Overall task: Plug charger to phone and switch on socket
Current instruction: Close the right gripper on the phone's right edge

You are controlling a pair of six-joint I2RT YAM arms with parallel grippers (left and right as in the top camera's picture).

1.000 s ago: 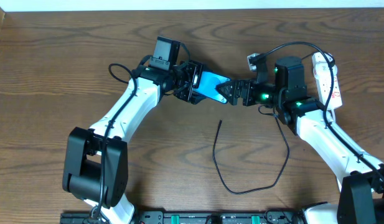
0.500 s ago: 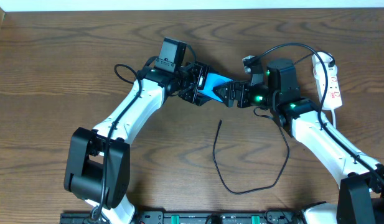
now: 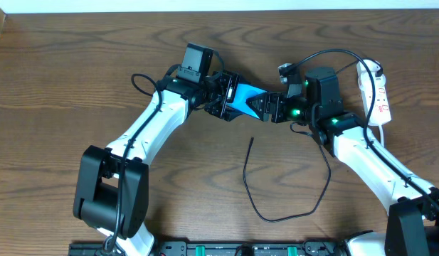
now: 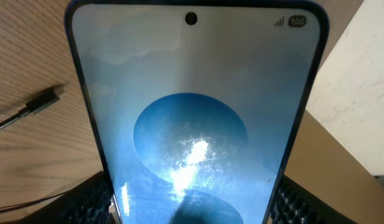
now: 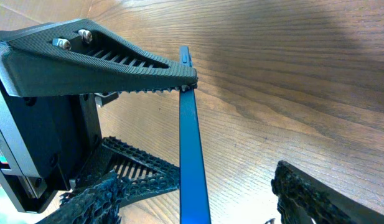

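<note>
I see a dark wood-grain tabletop (image 3: 62, 85) carrying the charger (image 3: 245, 174), its thin black cable looped near the front, and the white socket (image 3: 378, 96) at the right.

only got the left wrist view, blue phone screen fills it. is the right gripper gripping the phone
Observer: Not gripping. In the right wrist view both ribbed black fingers of the right gripper stand clear of the slim blue-screened smartphone, one on each side.
Operator: i only see the cable's plug tip, where's the rest
Observer: The thin black charger cable lies loose on the wooden table, looping between the two arms and up toward the right arm.
Operator: and the socket
Observer: The white power strip lies at the table's right side, beside the right arm.
</note>
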